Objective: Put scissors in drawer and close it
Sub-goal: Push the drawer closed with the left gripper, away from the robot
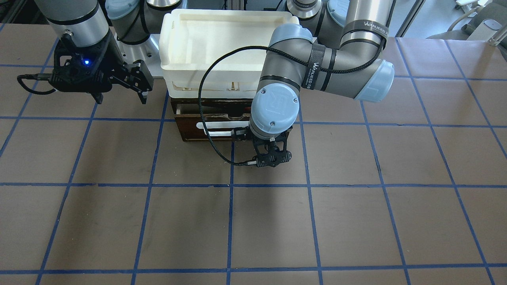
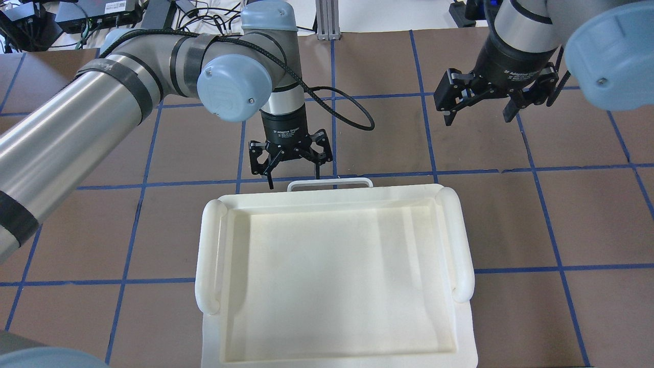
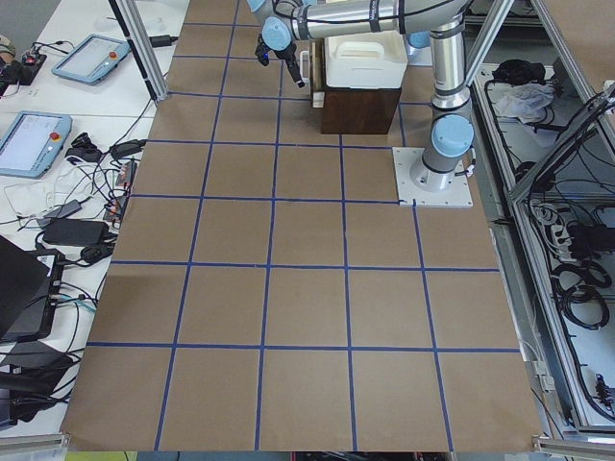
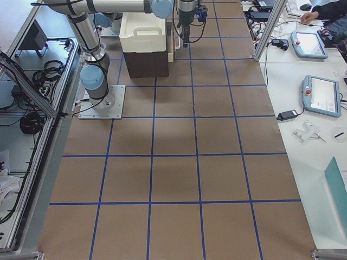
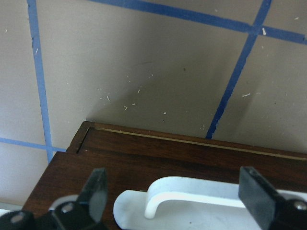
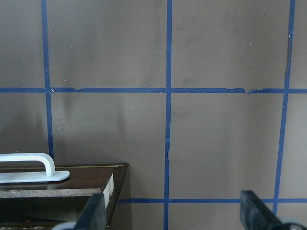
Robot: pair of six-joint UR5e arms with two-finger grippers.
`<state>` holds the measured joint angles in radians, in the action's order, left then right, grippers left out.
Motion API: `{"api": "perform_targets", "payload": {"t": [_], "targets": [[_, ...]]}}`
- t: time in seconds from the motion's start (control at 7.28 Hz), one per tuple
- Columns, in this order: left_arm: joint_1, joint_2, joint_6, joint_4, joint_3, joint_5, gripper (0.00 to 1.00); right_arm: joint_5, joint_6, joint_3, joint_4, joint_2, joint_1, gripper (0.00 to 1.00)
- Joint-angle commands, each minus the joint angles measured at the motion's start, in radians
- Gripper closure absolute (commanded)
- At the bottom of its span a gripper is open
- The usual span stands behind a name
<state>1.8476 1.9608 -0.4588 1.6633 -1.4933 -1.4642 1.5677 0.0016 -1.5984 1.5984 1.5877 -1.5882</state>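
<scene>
The drawer (image 1: 190, 132) has a dark brown front and a white bar handle (image 1: 216, 126), and stands a little way out of the dark cabinet (image 1: 176, 106). My left gripper (image 2: 292, 177) is open just in front of the handle (image 2: 329, 182). In the left wrist view its fingers (image 5: 96, 191) sit either side of the handle's end (image 5: 192, 194) without gripping it. My right gripper (image 2: 480, 113) is open and empty, raised over the table to the drawer's side; it also shows in the front view (image 1: 121, 99). The scissors are not visible in any view.
A large white plastic tray (image 2: 214, 255) sits on top of the cabinet and hides the drawer's inside from above. The brown table has a blue tape grid. The right wrist view shows the drawer's corner (image 6: 96, 175) and bare table beyond.
</scene>
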Motion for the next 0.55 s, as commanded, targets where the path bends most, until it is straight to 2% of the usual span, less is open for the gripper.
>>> {"api": "perform_targets", "payload": {"t": [0.0, 0.41], "targets": [[0.001, -0.017, 0.000, 0.019, -0.022, 0.001, 0.00, 0.000, -0.002, 0.000, 0.002, 0.000, 0.001, 0.00], [-0.001, -0.019, -0.001, 0.043, -0.031, 0.004, 0.00, 0.000, -0.002, 0.000, 0.002, 0.000, 0.001, 0.00]]}}
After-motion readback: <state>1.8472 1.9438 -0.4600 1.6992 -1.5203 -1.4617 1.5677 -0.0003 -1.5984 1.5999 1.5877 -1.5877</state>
